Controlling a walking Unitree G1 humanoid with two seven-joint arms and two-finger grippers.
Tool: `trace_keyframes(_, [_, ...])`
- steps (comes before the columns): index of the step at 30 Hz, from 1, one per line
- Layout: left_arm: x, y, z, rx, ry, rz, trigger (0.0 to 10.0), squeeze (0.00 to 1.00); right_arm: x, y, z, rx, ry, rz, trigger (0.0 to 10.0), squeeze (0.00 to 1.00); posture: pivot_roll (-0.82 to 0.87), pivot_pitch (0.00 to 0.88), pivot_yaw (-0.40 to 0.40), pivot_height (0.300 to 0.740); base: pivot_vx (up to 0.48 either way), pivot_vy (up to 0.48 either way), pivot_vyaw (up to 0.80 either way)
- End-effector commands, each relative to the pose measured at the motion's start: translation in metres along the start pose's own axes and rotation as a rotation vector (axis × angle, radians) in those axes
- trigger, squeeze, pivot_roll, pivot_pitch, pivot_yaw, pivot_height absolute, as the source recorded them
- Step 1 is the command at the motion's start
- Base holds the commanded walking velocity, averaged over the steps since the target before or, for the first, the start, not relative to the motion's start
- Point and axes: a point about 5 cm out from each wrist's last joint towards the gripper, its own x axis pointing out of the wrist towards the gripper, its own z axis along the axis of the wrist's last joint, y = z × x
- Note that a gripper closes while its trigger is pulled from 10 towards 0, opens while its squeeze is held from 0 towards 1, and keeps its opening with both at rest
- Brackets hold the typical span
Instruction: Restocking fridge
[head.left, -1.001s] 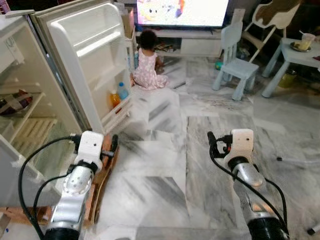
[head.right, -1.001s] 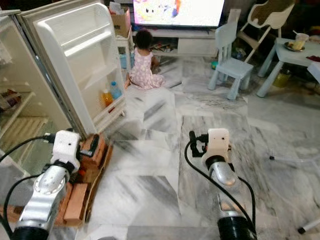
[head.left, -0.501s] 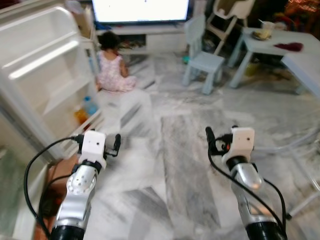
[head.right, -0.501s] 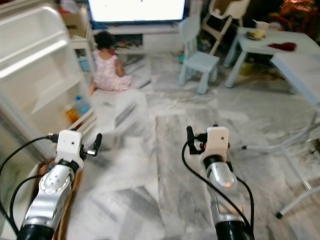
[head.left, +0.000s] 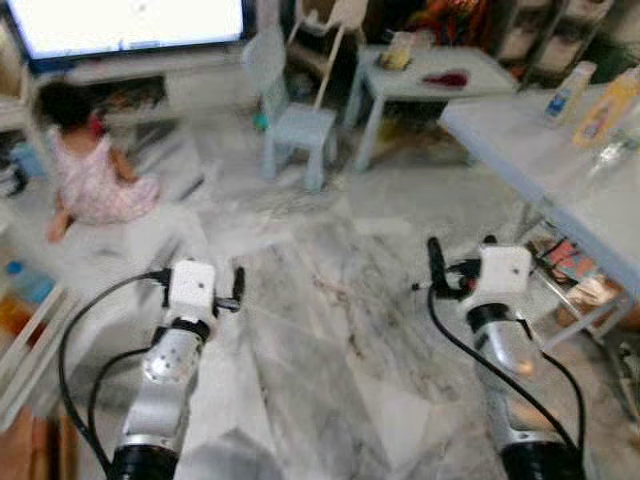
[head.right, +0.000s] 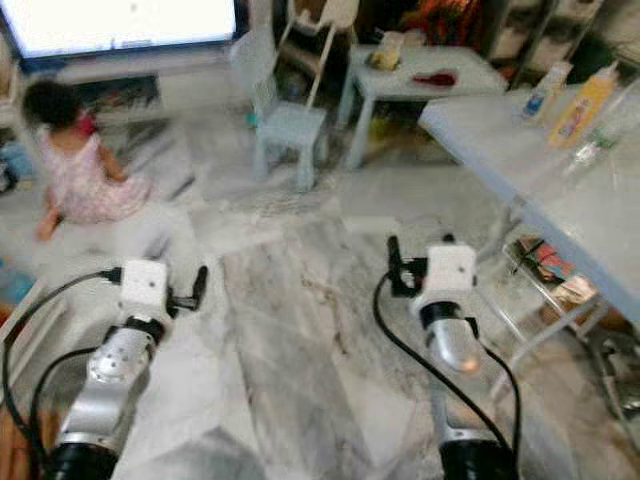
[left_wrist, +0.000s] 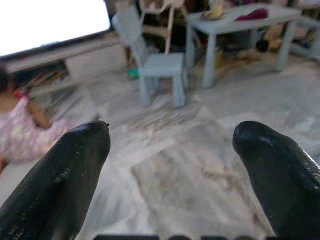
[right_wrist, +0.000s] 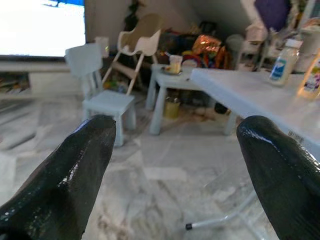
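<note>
Both grippers are held out over the marble floor (head.left: 330, 330), empty. The left gripper (left_wrist: 172, 135) is open, with its black fingers (left_wrist: 60, 175) wide apart. The right gripper (right_wrist: 175, 130) is open too, nothing between its fingers (right_wrist: 280, 165). On a grey table (head.left: 540, 160) at the right stand a white bottle (head.left: 565, 95), an orange bottle (head.left: 612, 105) and a clear bottle (head.left: 610, 150), all blurred. They are far ahead and right of the right gripper. At the left edge is a white fridge door shelf (head.left: 25, 340) holding a blue-capped bottle (head.left: 15, 280).
A child (head.left: 85, 170) sits on the floor at the left before a bright TV (head.left: 120, 25). A small blue chair (head.left: 290, 120) and a small blue table (head.left: 430, 75) stand at the back. The grey table's legs (head.left: 560, 330) reach the floor beside the right arm.
The whole view has swung to the right: the fridge has slid off to the left and the grey table with bottles has come in. The right gripper has risen a little.
</note>
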Motion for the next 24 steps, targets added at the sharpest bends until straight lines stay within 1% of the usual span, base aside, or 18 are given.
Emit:
trace_keyframes(1, [0.001,0.003,-0.002,-0.002,0.008,0.022,10.0,0.00,0.001,0.009,0.001,0.021,-0.002,0.034,10.0,0.00,0.00,0.000,-0.082,0.740,0.480,0.000,-0.80])
trace_keyframes(2, [0.002,0.002,-0.001,-0.009,0.002,0.018,10.0,0.00,0.003,0.012,0.003,0.071,-0.004,0.045,10.0,0.00,0.00,0.000,-0.074,0.740,0.480,0.000,-0.80])
trace_keyframes(4, [0.003,0.000,-0.001,-0.006,0.001,0.008,10.0,0.00,0.006,0.016,0.007,0.089,-0.020,0.065,10.0,0.00,-0.01,0.000,-0.064,0.740,0.480,0.000,-0.80])
trace_keyframes(8, [0.005,-0.003,0.001,-0.001,-0.012,-0.027,10.0,0.00,0.011,0.017,0.013,0.074,-0.047,0.071,10.0,0.00,-0.02,0.000,-0.046,0.740,0.480,0.000,-0.46])
trace_keyframes(11, [0.009,-0.004,0.008,0.001,-0.043,-0.052,10.0,0.00,0.013,0.020,0.013,0.068,-0.049,0.081,10.0,0.00,-0.03,0.000,-0.033,0.740,0.480,0.000,-0.73])
trace_keyframes(16, [0.015,0.004,0.013,0.009,-0.056,-0.027,10.0,0.00,0.012,0.023,0.013,0.067,-0.058,0.094,10.0,0.00,-0.03,0.000,-0.031,0.740,0.475,0.000,-0.60])
trace_keyframes(21, [0.016,0.007,0.016,0.021,-0.069,-0.023,10.0,0.00,0.011,0.025,0.013,0.051,-0.058,0.114,10.0,0.00,-0.03,0.000,-0.035,0.740,0.466,0.000,0.00])
trace_keyframes(24, [0.014,0.009,0.027,0.013,-0.152,-0.030,10.0,0.00,0.011,0.024,0.013,0.046,-0.059,0.116,10.0,0.00,-0.03,0.000,-0.036,0.740,0.442,0.000,0.00])
